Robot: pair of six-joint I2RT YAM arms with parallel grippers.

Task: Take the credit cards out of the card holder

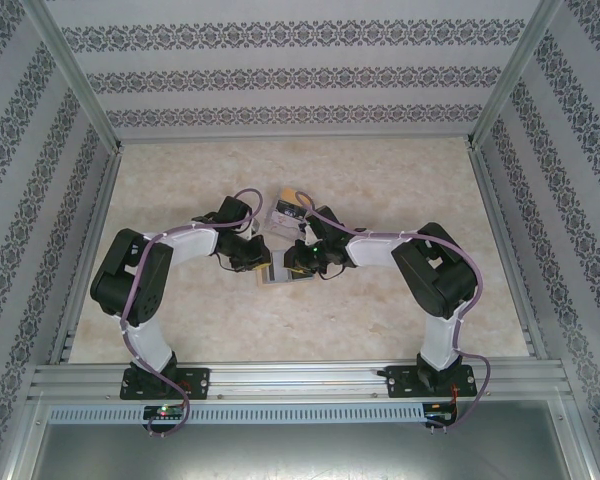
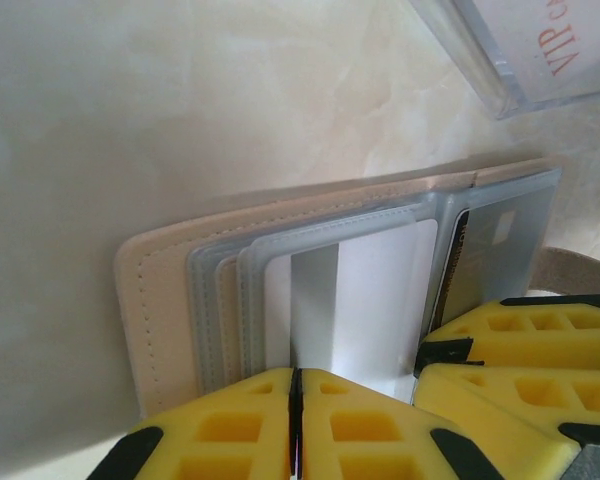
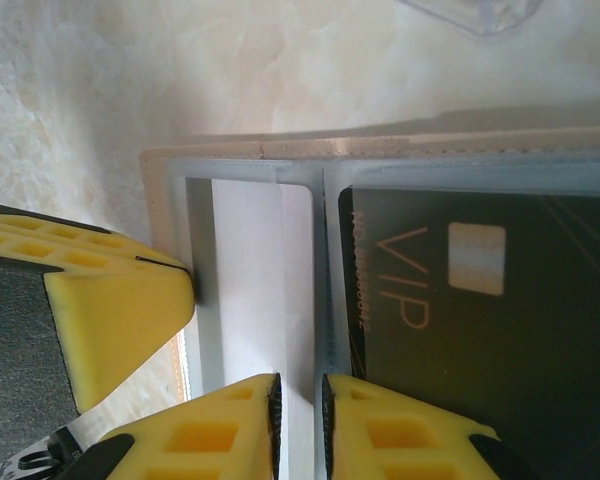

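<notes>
The card holder (image 1: 277, 277) lies open mid-table, with a beige stitched cover (image 2: 165, 300) and clear sleeves. One sleeve holds a white card (image 2: 380, 300), the sleeve beside it a dark VIP card (image 3: 460, 300). My left gripper (image 2: 296, 400) is shut, its tips pinching the outer edge of the white card's sleeve (image 3: 195, 300). My right gripper (image 3: 300, 410) hovers over the seam between the two sleeves, jaws a narrow gap apart with nothing clamped. Both grippers meet over the holder (image 1: 280, 265).
Beyond the holder, a pale card with red VIP lettering lies under clear plastic (image 2: 540, 50), beside other loose cards (image 1: 287, 208). Patterned walls and metal rails (image 1: 90, 250) enclose the marbled table.
</notes>
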